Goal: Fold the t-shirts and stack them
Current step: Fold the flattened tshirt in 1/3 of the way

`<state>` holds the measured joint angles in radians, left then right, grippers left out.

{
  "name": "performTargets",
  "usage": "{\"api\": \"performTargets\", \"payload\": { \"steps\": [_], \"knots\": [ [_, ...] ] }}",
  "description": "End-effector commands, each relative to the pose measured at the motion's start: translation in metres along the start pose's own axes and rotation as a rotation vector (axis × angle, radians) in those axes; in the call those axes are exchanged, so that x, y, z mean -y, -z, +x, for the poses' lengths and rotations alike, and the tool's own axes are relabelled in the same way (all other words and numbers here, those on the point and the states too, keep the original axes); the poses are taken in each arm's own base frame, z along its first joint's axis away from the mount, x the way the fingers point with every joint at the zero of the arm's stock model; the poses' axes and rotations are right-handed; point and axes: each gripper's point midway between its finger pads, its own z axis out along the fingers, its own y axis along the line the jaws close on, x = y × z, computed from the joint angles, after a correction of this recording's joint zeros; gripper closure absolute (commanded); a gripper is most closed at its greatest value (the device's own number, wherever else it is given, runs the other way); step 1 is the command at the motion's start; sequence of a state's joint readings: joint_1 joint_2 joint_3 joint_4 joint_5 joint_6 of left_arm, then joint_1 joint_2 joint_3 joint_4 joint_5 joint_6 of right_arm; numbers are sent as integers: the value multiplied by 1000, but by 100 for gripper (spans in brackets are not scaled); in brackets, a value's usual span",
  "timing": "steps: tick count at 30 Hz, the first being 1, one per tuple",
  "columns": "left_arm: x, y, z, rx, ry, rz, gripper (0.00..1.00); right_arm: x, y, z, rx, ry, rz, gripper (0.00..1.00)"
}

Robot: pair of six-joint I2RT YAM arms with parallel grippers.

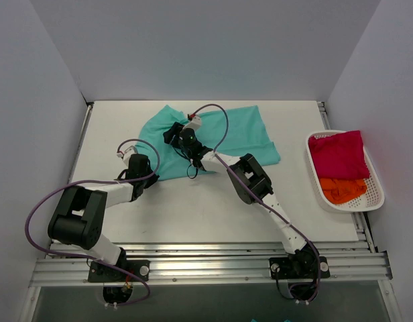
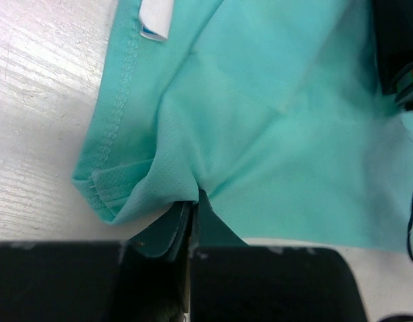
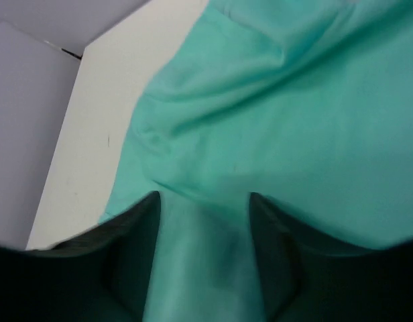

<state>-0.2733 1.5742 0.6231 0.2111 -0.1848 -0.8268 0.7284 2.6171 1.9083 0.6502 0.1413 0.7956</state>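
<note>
Table front (image 1: 193, 209) open; basket (image 1: 346, 206) blocks R side

The teal-turquoise t-shirt (image 1: 240, 134) is plain, one colour throughout, with a white label (image 2: 155, 17) marked in blue. The magenta-red t-shirt (image 1: 337, 153) and the orange t-shirt (image 1: 342, 190) are plain too. The slotted basket (image 1: 314, 176) is white, the table (image 1: 193, 208) off-white, and the cables (image 1: 36, 206) purple.

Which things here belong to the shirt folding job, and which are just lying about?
For the job:
teal t-shirt, spread on the table
magenta-red t-shirt, in the white basket
orange t-shirt, in the white basket too

Just there:
white basket, only holding those two shirts
table
</note>
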Motion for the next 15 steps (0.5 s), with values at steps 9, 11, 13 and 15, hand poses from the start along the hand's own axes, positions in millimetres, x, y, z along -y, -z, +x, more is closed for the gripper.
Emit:
{"api": "performTargets", "payload": {
  "steps": [9, 11, 13, 15],
  "knots": [
    [-10, 4, -4, 21, -26, -39, 98, -95, 3, -158, 344, 89, -300, 0],
    [-11, 4, -4, 21, -27, -44, 98, -122, 34, -194, 418, 83, -366, 0],
    [-11, 3, -4, 23, -29, -46, 98, -107, 47, -186, 402, 108, -335, 0],
    [-11, 3, -6, 29, -29, -52, 98, -121, 84, -219, 477, 119, -339, 0]
  ]
}}
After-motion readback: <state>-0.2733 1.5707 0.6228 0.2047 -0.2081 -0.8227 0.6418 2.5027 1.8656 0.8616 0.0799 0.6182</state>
